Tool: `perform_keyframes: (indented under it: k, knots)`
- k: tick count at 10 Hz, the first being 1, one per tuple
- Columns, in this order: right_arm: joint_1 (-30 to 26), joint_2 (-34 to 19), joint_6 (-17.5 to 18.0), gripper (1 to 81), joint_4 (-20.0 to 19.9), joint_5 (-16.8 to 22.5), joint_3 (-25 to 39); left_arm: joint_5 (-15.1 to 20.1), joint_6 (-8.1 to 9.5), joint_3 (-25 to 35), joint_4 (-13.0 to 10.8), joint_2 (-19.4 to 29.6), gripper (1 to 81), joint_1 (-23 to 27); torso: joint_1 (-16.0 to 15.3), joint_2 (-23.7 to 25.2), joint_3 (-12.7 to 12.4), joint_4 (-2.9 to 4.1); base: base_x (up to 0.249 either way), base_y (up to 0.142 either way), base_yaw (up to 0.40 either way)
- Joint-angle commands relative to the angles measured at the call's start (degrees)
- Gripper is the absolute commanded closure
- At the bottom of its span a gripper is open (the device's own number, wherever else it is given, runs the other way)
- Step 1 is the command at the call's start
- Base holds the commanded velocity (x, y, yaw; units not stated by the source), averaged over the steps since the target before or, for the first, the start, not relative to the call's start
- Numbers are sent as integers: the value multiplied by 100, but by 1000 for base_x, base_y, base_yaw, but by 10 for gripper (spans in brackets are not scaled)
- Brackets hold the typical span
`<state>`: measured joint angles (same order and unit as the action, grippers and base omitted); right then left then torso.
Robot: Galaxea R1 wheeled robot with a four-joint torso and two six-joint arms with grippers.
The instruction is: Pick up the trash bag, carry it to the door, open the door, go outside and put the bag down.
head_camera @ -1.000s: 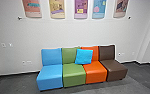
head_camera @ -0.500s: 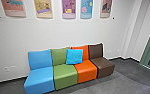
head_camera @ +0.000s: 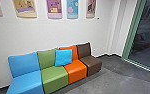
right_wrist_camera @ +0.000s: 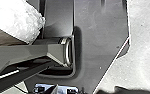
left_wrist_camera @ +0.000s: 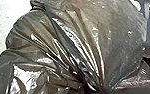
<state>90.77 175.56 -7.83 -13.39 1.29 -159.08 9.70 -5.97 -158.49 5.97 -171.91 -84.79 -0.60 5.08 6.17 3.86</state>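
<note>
Open grey floor between seat row and green-framed glass. Left hand seemingly grips trash bag by gathered folds; right hand's state: cannot tell.

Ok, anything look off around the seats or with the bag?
Nothing serious. The cushion leans across the green chair and the orange chair, not squarely on either. The bag is bunched and creased, but I see no tear.

Four armless chairs are standing side by side on the floor before a wall, a cushion leaning across the middle backrests, posters hanging above, and a glass panel standing to their right.
</note>
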Motion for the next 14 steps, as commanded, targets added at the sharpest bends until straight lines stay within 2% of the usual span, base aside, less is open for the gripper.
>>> perform_keyframes:
  k: [1, 14]
  knots:
    - [-238, 52, -17, 10, 38, 372, 27, 462, -27, -15, -17, 25, 811, 265, 0, 0, 2, 0, 0, 0, -350]
    - [-248, 61, -17, 10, 29, 381, 0, 489, -35, -15, -17, 16, 811, 318, 0, 0, 2, 0, 0, 0, -377]
